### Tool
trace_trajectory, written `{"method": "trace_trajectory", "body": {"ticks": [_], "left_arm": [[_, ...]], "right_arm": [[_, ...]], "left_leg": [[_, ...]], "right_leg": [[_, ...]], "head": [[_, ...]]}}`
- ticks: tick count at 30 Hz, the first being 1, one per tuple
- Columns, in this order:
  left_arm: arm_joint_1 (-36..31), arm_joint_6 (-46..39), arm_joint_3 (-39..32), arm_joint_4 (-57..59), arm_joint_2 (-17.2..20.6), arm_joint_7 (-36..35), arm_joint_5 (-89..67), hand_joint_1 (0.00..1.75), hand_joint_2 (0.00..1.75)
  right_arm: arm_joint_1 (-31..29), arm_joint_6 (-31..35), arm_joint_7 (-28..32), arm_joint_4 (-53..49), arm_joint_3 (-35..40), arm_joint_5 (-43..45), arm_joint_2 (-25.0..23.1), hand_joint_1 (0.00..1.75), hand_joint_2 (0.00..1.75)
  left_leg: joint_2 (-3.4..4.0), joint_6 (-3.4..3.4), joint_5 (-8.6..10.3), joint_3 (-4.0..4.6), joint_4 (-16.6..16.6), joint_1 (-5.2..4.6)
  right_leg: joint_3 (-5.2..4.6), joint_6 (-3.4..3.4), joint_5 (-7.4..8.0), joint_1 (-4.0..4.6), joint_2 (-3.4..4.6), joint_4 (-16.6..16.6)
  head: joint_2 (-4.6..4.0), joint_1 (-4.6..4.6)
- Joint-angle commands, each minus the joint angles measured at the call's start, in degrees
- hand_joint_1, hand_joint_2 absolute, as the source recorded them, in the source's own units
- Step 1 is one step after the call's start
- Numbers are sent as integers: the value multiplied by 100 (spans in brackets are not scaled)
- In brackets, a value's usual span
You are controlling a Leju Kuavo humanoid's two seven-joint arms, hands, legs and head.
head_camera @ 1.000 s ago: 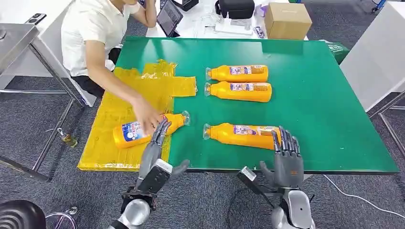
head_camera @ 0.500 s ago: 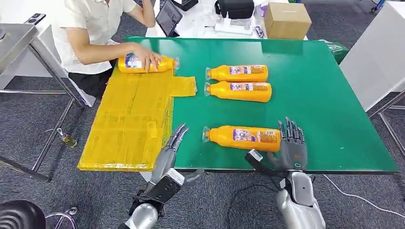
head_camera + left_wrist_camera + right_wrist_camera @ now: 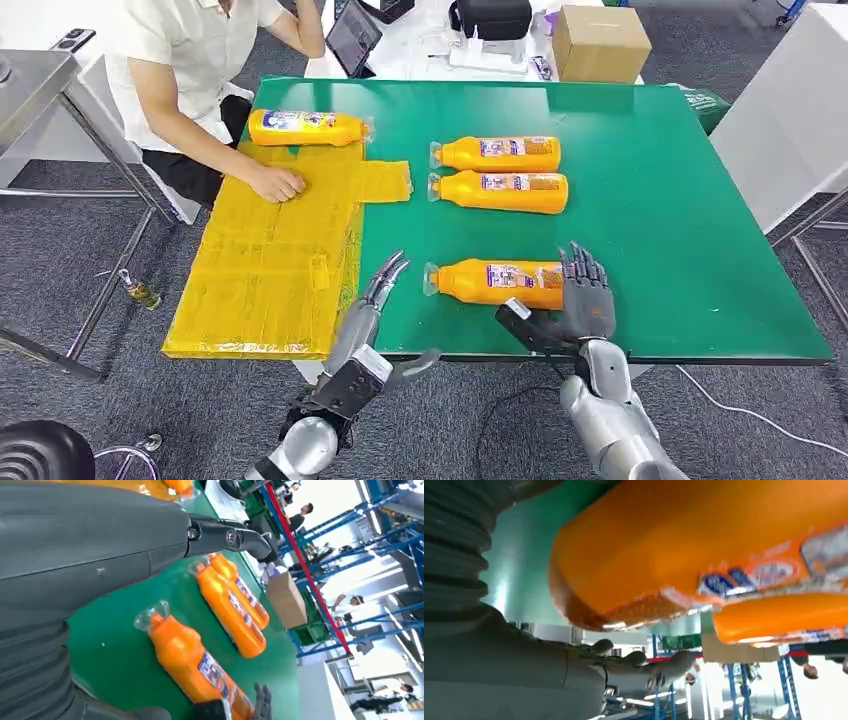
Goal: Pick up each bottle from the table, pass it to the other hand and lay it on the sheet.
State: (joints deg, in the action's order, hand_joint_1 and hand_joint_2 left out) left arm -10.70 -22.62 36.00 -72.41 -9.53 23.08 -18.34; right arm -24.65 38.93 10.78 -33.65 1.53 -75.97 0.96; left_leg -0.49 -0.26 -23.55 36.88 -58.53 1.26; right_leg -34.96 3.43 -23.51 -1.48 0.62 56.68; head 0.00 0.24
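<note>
The robot's right hand (image 3: 586, 300), fingers spread, sits at the base of the nearest orange bottle (image 3: 495, 282) lying on the green table (image 3: 680, 220); a loose grasp could roll it away, while the left hand (image 3: 378, 290) waits spread.

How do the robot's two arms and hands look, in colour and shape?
Both arms are silver metal with rounded segments. The left hand has a grey palm, slim dark-grey fingers and a thick grey thumb; a black block sits at its wrist. The right hand is dark grey, with a black box bearing a white mark beside it. The wrist views show grey ribbed covers.
</note>
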Motion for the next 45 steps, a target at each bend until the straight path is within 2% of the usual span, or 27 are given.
{"method": "trace_trajectory", "body": {"ticks": [1,17,23,25,28,29,32,34,36,37,41,45], "left_arm": [[-285,98,241,366,119,-21,131,0,175],[-388,148,263,389,115,-15,215,0,175],[-403,184,285,374,131,6,288,0,175],[-327,238,202,305,111,69,537,0,175],[-33,631,-151,288,-85,-107,1641,0,175],[84,885,-287,440,-183,-489,2381,0,175],[192,1100,-500,951,-279,-871,3999,0,175],[150,1003,-439,1072,-214,-546,4348,0,175],[155,899,-489,986,-219,-443,4470,0,175],[145,871,-460,928,-196,-444,4500,0,175],[159,748,-504,587,-178,-277,4767,0,175],[142,764,-493,503,-164,-286,4830,0,175]], "right_arm": [[-473,-763,-186,1392,462,34,160,169,175],[-568,-1269,-312,1518,497,146,345,175,175],[-521,-1148,-28,1451,401,447,339,175,175],[-434,-1527,1111,1227,-299,1747,99,175,175],[-272,-1609,1691,737,-544,2702,-187,175,175],[-126,-1636,1827,348,-510,3157,-301,175,175],[198,-1879,1872,-586,-35,4074,-457,175,175],[418,-2035,1830,-1210,364,4580,-503,175,175],[537,-2043,1792,-1525,606,4726,-507,175,175],[591,-2020,1740,-1646,730,4809,-486,175,175],[852,-1996,1820,-2219,1312,5364,-504,175,175],[912,-1942,1755,-2272,1523,5421,-540,175,175]], "left_leg": [[-2,11,-6,-41,10,2],[-14,11,-1,-79,10,4],[-12,12,0,-84,10,6],[-16,12,1,-84,12,5],[2,9,-6,-86,9,5],[6,10,-7,-91,13,5],[37,4,-18,-102,17,4],[35,7,-17,-101,17,4],[26,7,-15,-83,9,6],[30,12,-21,-101,19,9],[25,9,-16,-42,2,9],[25,12,-26,-45,0,11]], "right_leg": [[46,-19,-6,8,-13,-14],[85,-15,-5,8,-22,-18],[90,-18,-1,11,-22,-20],[91,-19,-2,11,-26,-21],[89,-15,-2,9,-5,-18],[94,-20,-3,10,-3,-21],[93,-20,1,11,31,-21],[92,-22,-1,13,21,-20],[78,-14,-3,14,17,-11],[94,-32,-9,20,11,-20],[42,-15,-8,15,16,-2],[47,-22,-16,18,15,-2]], "head": [[0,0],[0,0],[0,0],[0,0],[0,0],[0,2],[0,-2],[0,-2],[0,-2],[0,0],[0,-2],[0,0]]}}
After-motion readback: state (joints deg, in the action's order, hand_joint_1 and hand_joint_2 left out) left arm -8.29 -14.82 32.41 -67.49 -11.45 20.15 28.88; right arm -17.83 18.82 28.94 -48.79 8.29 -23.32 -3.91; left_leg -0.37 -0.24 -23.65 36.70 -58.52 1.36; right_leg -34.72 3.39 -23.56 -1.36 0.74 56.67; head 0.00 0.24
